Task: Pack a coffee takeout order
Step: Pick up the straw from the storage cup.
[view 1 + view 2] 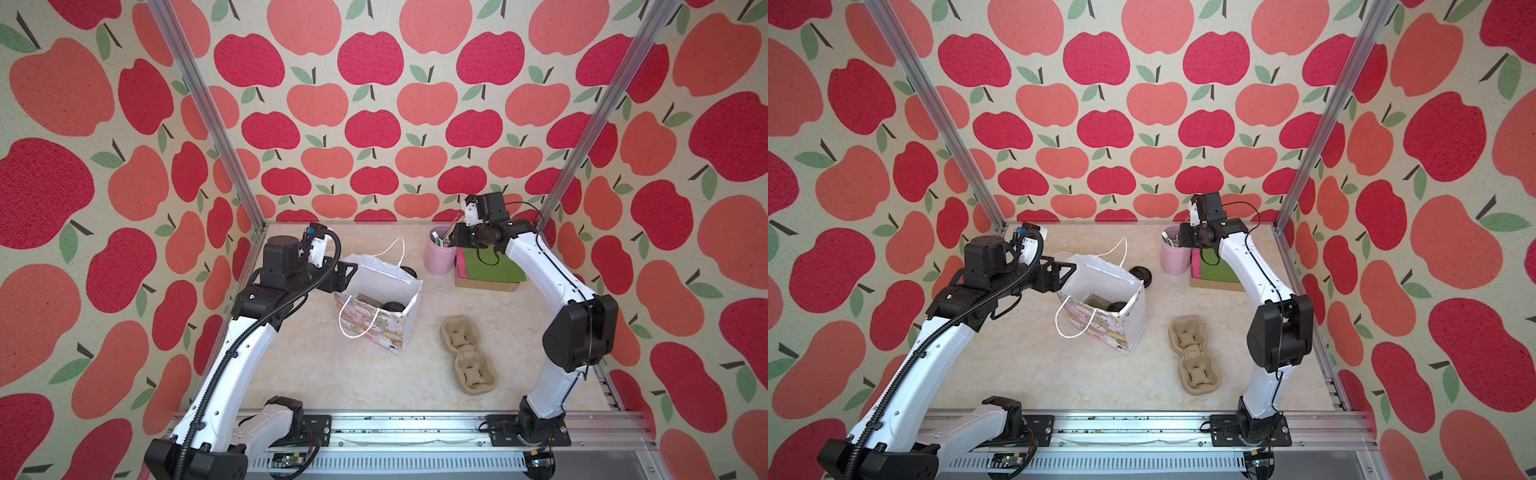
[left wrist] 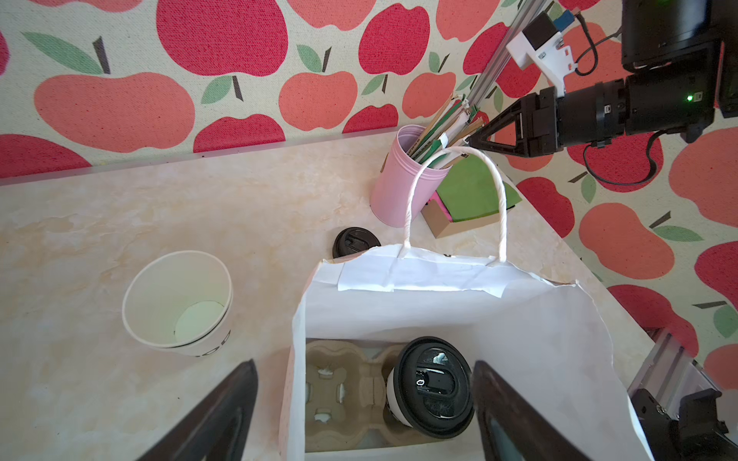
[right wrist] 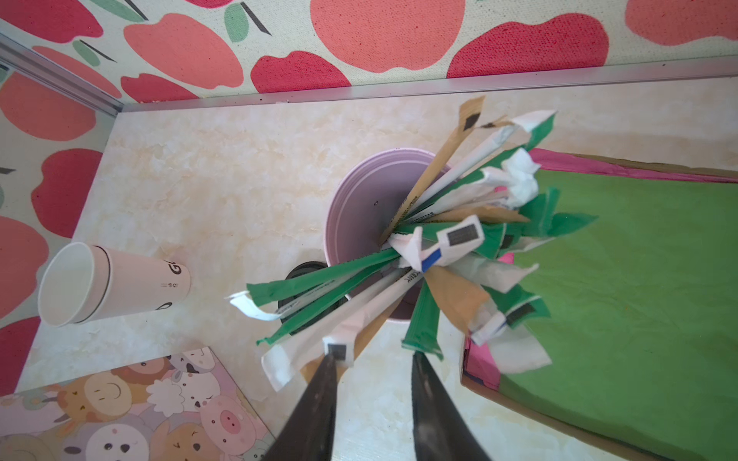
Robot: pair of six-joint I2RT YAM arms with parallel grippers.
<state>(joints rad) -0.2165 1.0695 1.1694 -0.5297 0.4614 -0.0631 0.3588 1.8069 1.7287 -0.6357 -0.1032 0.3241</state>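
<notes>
Marble-look table (image 1: 332,374), apple-print walls. Lidded cup (image 2: 433,387) sits in carrier (image 2: 339,391) inside bag (image 2: 439,311). Left tool (image 2: 363,362) spread wide, above the bag. Right tool (image 3: 374,355) part-spread, one finger touching white wrapped straw (image 3: 359,319).

Paper cup (image 3: 120,281), black "G" legible (rest hidden)

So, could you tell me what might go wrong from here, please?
1. The wrapped straws fan out tangled in the pink holder. The right claw, open at their tips, may drag out several or tip the holder.
2. The left claw is held above the bag without clamping, so the bag could slump or shift over the lidded cup.
</notes>
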